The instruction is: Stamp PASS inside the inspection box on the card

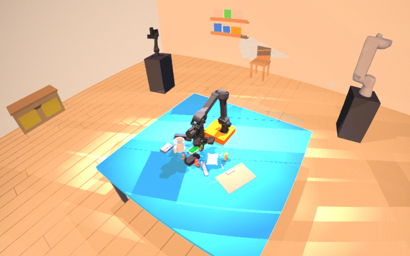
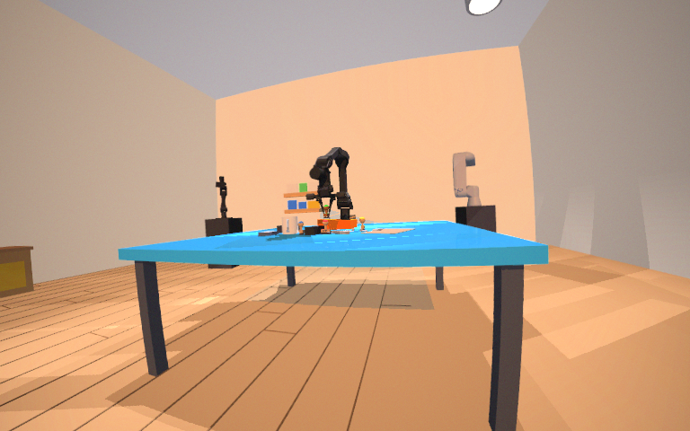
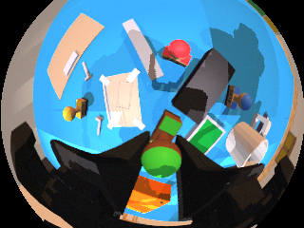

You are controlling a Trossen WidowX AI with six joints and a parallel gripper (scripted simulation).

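Gripped between narrowed fingers (image 1: pixel 201 144) (image 2: pixel 326 204), a green-knobbed stamp (image 1: pixel 200 148) (image 2: pixel 326 210) (image 3: pixel 161 162), apparently the PASS one, hangs above the worktop (image 1: pixel 242 223) (image 2: pixel 331 258) (image 3: pixel 166 11) as the next step, likely the print, awaits. The taped card (image 1: pixel 212 159) (image 3: pixel 130 106) lies toward the upper left of the stamp in the wrist view, to its lower right in the top view. The stamp's wooden block reaches from the knob toward the upper right of the wrist frame, while the card's outlined box runs nearly up and down it, so a small turn may be called for. Whether the face carries ink cannot be told.

The green pad (image 1: pixel 193 150) (image 3: pixel 205 136) sits close by, right of the stamp in the wrist view. Beyond it are a dark block (image 1: pixel 191 159) (image 2: pixel 312 230) (image 3: pixel 204 83) and a mug (image 1: pixel 179 145) (image 2: pixel 289 224) (image 3: pixel 244 144), both off the side away from the card. A yellow-knobbed stamp (image 1: pixel 226 156) (image 2: pixel 362 224) (image 3: pixel 71 112) stands past the card's far side; overshooting could knock it. Nothing tall appears between stamp and card.
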